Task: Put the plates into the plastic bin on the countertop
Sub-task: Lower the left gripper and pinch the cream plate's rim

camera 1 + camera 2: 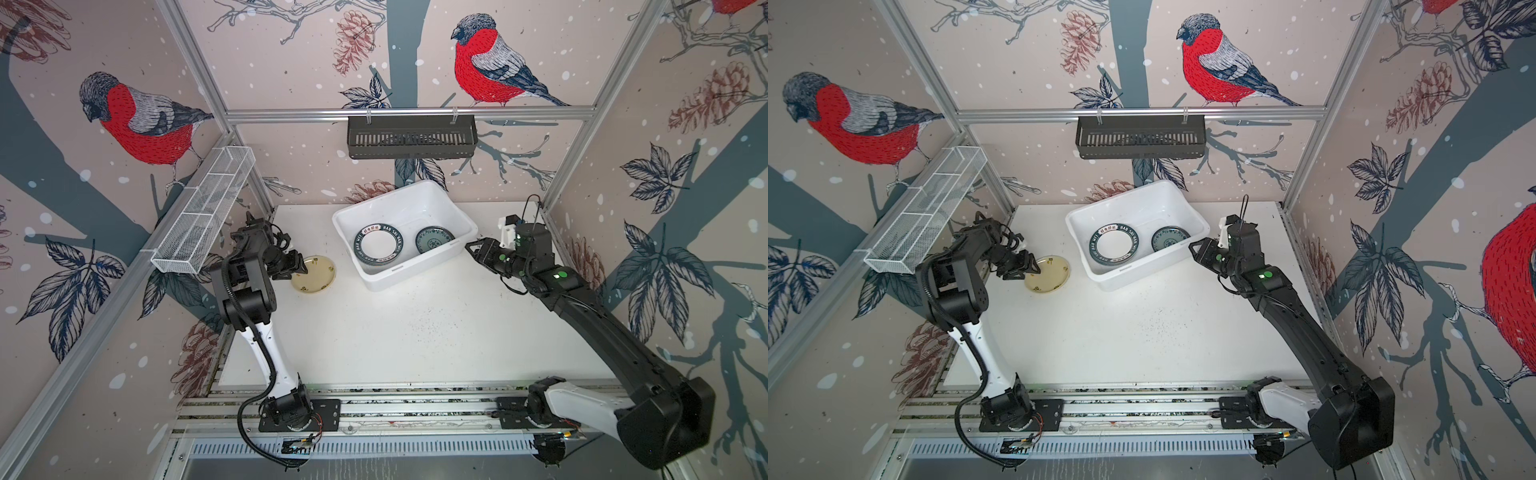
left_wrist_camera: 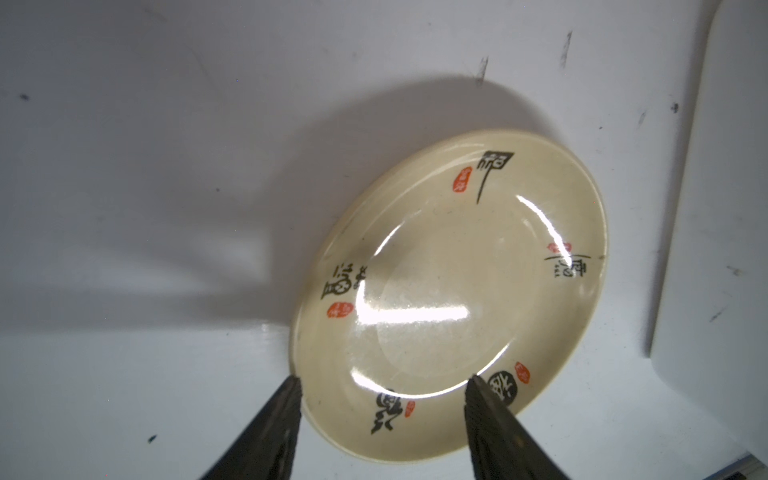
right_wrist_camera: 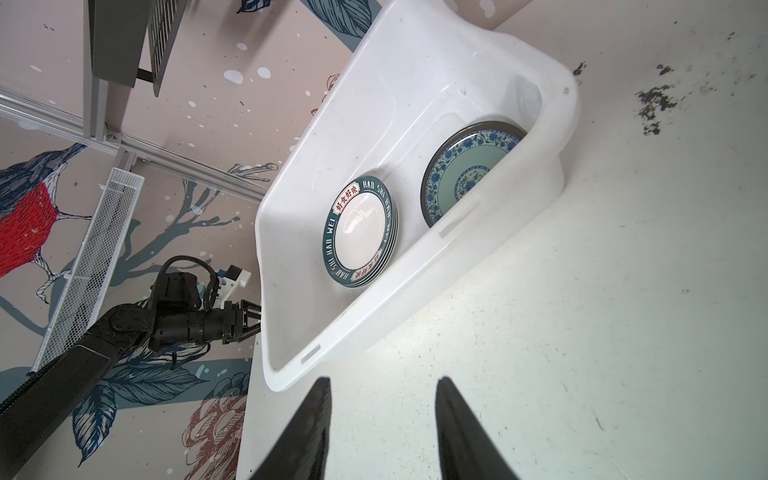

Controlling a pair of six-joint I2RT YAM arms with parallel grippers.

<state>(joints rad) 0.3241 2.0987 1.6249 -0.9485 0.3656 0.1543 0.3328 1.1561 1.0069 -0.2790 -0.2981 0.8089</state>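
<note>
pale yellow plate (image 2: 449,291) bears black characters and red seals, teal plate (image 3: 469,170) blue florals, plastic bin (image 3: 374,104) plain white.

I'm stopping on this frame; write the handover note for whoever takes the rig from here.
Left end effector: open, tips at the rim of the pale yellow plate, no grip yet.
Right end effector: open, empty, beside the plastic bin.
Done: stack of green-lettered plates and teal floral plate lie in the bin.
To do: the pale yellow plate, flat on the countertop left of the bin, must go in.
</note>
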